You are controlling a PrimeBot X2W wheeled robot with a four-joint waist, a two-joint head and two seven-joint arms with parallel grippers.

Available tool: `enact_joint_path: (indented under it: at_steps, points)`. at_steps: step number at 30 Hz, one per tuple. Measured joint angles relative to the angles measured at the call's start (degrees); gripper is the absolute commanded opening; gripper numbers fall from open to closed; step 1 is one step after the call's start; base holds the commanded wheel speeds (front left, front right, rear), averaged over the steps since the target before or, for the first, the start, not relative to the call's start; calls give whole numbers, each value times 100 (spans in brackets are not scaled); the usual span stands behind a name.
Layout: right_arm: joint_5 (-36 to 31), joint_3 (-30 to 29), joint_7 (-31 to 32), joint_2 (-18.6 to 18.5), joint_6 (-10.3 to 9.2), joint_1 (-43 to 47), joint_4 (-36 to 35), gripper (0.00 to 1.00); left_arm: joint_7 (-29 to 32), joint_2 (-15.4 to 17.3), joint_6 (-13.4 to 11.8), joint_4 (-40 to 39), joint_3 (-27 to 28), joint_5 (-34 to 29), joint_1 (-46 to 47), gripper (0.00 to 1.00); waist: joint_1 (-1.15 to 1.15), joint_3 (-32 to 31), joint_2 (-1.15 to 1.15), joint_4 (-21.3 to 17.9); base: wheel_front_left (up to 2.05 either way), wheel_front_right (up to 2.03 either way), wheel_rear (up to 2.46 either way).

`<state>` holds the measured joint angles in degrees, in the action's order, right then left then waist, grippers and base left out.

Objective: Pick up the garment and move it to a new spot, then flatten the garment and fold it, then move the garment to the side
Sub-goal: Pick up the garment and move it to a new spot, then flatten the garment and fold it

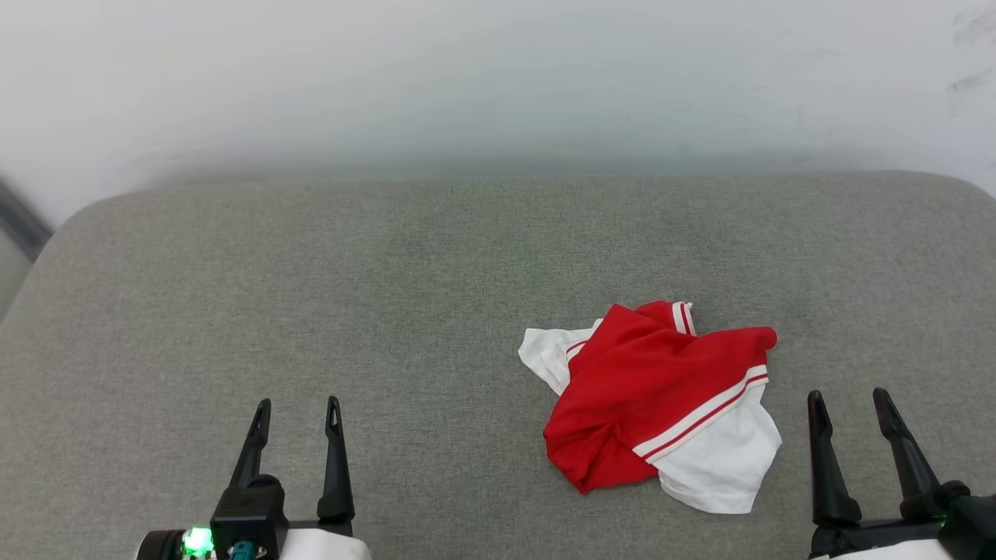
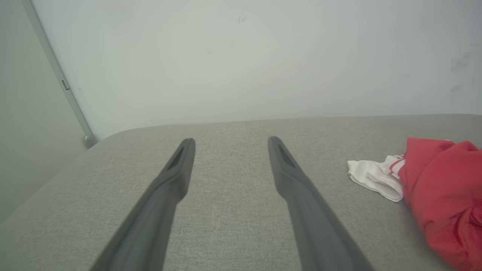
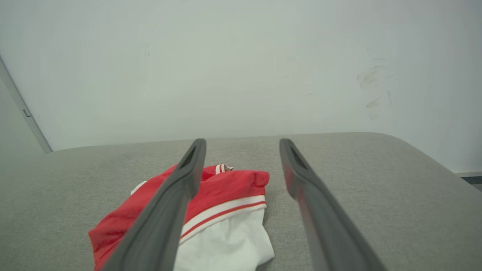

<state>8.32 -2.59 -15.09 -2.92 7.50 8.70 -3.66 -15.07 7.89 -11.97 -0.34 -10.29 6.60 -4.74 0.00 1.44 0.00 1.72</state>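
Note:
The garment (image 1: 654, 397) lies crumpled on the grey cushioned surface (image 1: 389, 264), right of centre: red cloth with white sleeves and red-and-white striped trim. Its numerals are hidden in the folds. My left gripper (image 1: 299, 412) stands open at the lower left, far from the cloth, nothing between its fingers. My right gripper (image 1: 850, 403) is open at the lower right, just right of the garment and not touching it. In the left wrist view the garment (image 2: 440, 188) sits at the right edge. In the right wrist view the garment (image 3: 222, 210) lies behind the left finger.
A pale wall (image 1: 498, 78) rises behind the surface's far edge. The surface's rounded corners show at the far left (image 1: 85, 218) and far right. A grey vertical strip (image 2: 60, 79) runs down the wall at the left.

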Motion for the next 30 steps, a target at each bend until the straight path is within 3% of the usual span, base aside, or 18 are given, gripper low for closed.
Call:
enact_joint_path:
  at_steps: [10, 22, 30]
  points:
    - [77, -13, 0, 1, 0, 149, 35, 100, 0, -259, 341, 44, 292, -250, -183, 100, 0, -87, 0, 52, 0, 0, 0]
    - [130, 12, 0, 1, 0, 178, 42, 100, 0, -320, 581, 130, 480, -427, -159, 100, 0, -55, 0, 28, 0, 0, 0]
    - [97, 29, 0, 1, 0, 56, -27, 100, 1, -75, 1007, 300, 567, -477, 1021, 100, 0, 142, 0, -30, 0, 0, 0]
